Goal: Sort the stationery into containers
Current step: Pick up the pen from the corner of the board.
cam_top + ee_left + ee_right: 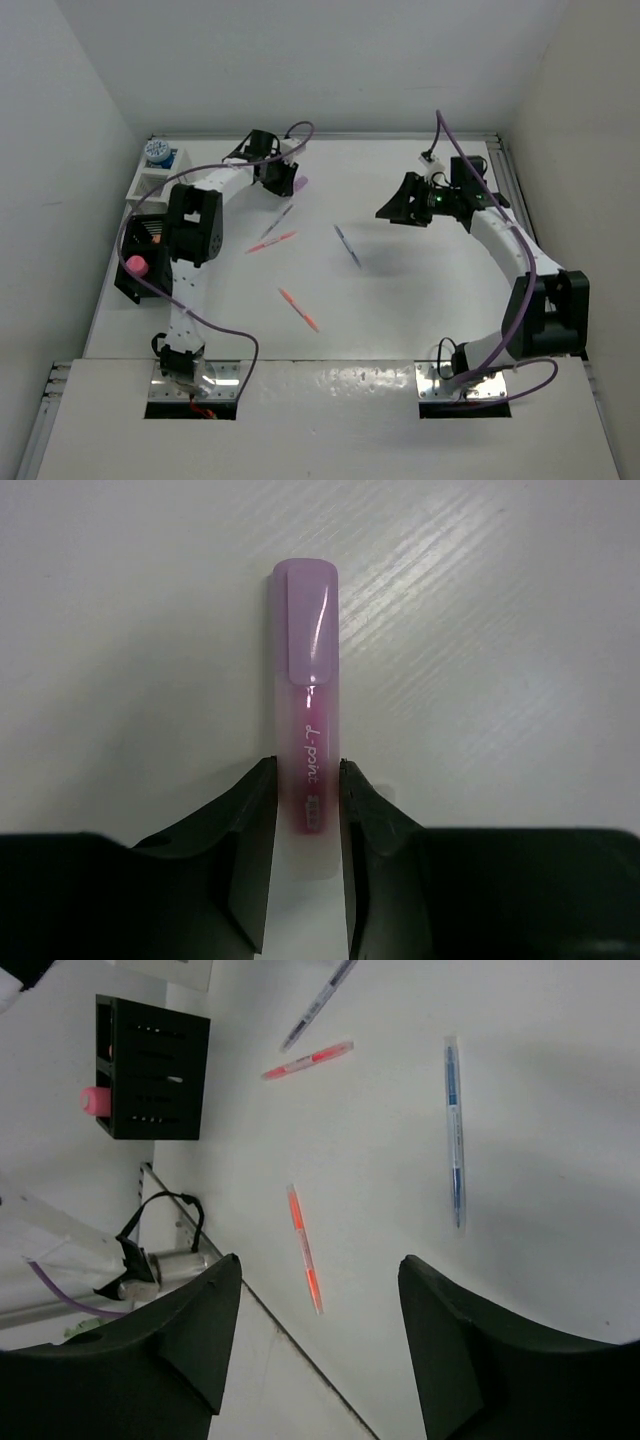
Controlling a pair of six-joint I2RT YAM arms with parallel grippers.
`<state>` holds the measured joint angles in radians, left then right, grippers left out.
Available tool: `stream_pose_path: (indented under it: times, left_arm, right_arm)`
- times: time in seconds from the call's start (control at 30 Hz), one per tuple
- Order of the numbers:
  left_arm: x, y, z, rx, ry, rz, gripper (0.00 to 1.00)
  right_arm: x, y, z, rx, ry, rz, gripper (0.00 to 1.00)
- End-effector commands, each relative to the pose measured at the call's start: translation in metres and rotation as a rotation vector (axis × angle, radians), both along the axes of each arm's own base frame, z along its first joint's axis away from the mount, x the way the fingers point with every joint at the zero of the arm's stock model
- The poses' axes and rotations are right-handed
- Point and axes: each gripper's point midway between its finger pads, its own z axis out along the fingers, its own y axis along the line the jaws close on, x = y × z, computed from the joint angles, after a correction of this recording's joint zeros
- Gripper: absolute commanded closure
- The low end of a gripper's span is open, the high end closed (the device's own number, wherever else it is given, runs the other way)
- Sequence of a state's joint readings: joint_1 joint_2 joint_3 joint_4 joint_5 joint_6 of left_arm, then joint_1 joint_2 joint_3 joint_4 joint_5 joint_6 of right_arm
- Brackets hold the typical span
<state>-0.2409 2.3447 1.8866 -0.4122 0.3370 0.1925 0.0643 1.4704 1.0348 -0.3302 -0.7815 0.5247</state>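
Purple highlighter (305, 680) sits clamped between the fingers of the left tool (307, 780), its cap pointing away from the wrist over the white bench (500, 630). Whether it rests on the surface or is lifted off it cannot be told.

Just toward the arm bases from that tool lies a blue-purple pen (277, 221). A pink pen (272, 242) lies next, and an orange pen (298, 309) nearer the bases still.

Out to the tool's left, along the bench edge, stands the white organiser (140, 190), with a blue-capped jar (158, 152) at its far end. Nearer the bases is the black organiser (150, 1080), with a pink-capped bottle (95, 1100) at its near end.

Well apart from the left tool, the right tool (405, 212) hovers above the bench, jaws apart and nothing between them. A blue pen (348, 246) lies alone on the bench between the two tools, nearer the right one.
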Motion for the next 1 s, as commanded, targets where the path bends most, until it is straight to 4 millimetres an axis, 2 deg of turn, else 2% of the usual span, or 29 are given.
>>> stream_pose_path:
  times: [0.0, 0.03, 0.07, 0.1, 0.13, 0.17, 0.2, 0.23, 0.27, 0.3, 0.33, 0.37, 0.4, 0.43, 0.47, 0.5, 0.53, 0.57, 0.6, 0.63, 0.7, 0.73, 0.77, 0.97]
  left_arm:
    - [0.020, 0.000, 0.099, -0.141, -0.204, -0.002, 1.00]
    - [0.016, -0.003, 0.123, -0.190, -0.220, -0.001, 1.00]
    - [0.016, -0.005, 0.136, -0.212, -0.248, -0.001, 1.00]
    - [0.010, -0.005, 0.141, -0.226, -0.250, 0.006, 1.00]
    - [0.003, -0.006, 0.170, -0.247, -0.299, 0.004, 1.00]
    - [-0.004, -0.010, 0.174, -0.249, -0.316, -0.001, 1.00]
    - [-0.015, -0.013, 0.203, -0.253, -0.370, -0.012, 1.00]
    - [-0.022, -0.014, 0.211, -0.253, -0.383, -0.017, 1.00]
    - [-0.038, -0.023, 0.207, -0.258, -0.365, -0.039, 1.00]
    - [-0.054, -0.027, 0.229, -0.281, -0.393, -0.056, 1.00]
    - [-0.065, -0.031, 0.235, -0.292, -0.396, -0.068, 1.00]
    - [-0.083, -0.041, 0.226, -0.296, -0.367, -0.097, 1.00]
    - [-0.101, -0.042, 0.249, -0.319, -0.407, -0.122, 1.00]
    - [-0.111, -0.046, 0.255, -0.334, -0.416, -0.139, 1.00]
    - [-0.124, -0.047, 0.251, -0.345, -0.399, -0.148, 1.00]
    - [-0.139, -0.048, 0.267, -0.379, -0.415, -0.167, 1.00]
    - [-0.145, -0.047, 0.271, -0.388, -0.419, -0.173, 1.00]
    - [-0.154, -0.047, 0.265, -0.408, -0.388, -0.160, 1.00]
    - [-0.167, -0.047, 0.278, -0.439, -0.402, -0.172, 1.00]
    - [-0.173, -0.048, 0.272, -0.447, -0.392, -0.177, 1.00]
    - [-0.188, -0.046, 0.287, -0.481, -0.414, -0.194, 1.00]
    - [-0.191, -0.044, 0.284, -0.488, -0.407, -0.191, 1.00]
    - [-0.197, -0.043, 0.293, -0.508, -0.417, -0.189, 1.00]
    - [-0.210, -0.037, 0.311, -0.553, -0.449, -0.173, 1.00]
  right_arm:
    - [0.002, 0.006, 0.016, -0.003, -0.076, -0.003, 0.36]
    - [0.002, 0.006, 0.020, -0.003, -0.080, -0.020, 0.34]
    - [0.005, 0.007, 0.024, -0.002, -0.097, -0.029, 0.32]
    - [0.006, 0.008, 0.028, 0.001, -0.106, -0.034, 0.31]
    - [0.008, 0.009, 0.035, 0.005, -0.122, -0.048, 0.31]
    - [0.009, 0.012, 0.040, 0.007, -0.134, -0.047, 0.29]
    - [0.010, 0.013, 0.042, 0.007, -0.136, -0.055, 0.29]
    - [0.011, 0.015, 0.047, 0.016, -0.139, -0.062, 0.29]
    - [0.011, 0.021, 0.054, 0.022, -0.154, -0.059, 0.28]
    - [0.013, 0.025, 0.063, 0.041, -0.172, -0.061, 0.28]
    - [0.014, 0.028, 0.071, 0.051, -0.196, -0.058, 0.28]
    - [0.013, 0.035, 0.081, 0.062, -0.221, -0.042, 0.28]
    - [0.014, 0.039, 0.088, 0.071, -0.240, -0.035, 0.28]
    - [0.014, 0.043, 0.097, 0.086, -0.262, -0.027, 0.28]
    - [0.013, 0.049, 0.107, 0.102, -0.283, -0.008, 0.28]
    - [0.012, 0.054, 0.113, 0.113, -0.299, 0.005, 0.28]
    - [0.012, 0.058, 0.123, 0.133, -0.330, 0.011, 0.28]
    - [0.006, 0.065, 0.130, 0.153, -0.353, 0.040, 0.28]
    - [0.005, 0.071, 0.139, 0.174, -0.382, 0.053, 0.28]
    - [0.000, 0.080, 0.147, 0.191, -0.421, 0.083, 0.28]
    - [-0.004, 0.088, 0.157, 0.201, -0.460, 0.106, 0.28]
    - [-0.006, 0.093, 0.162, 0.207, -0.471, 0.120, 0.28]
    - [-0.006, 0.097, 0.162, 0.211, -0.463, 0.118, 0.28]
    - [0.001, 0.115, 0.165, 0.254, -0.441, 0.083, 0.30]
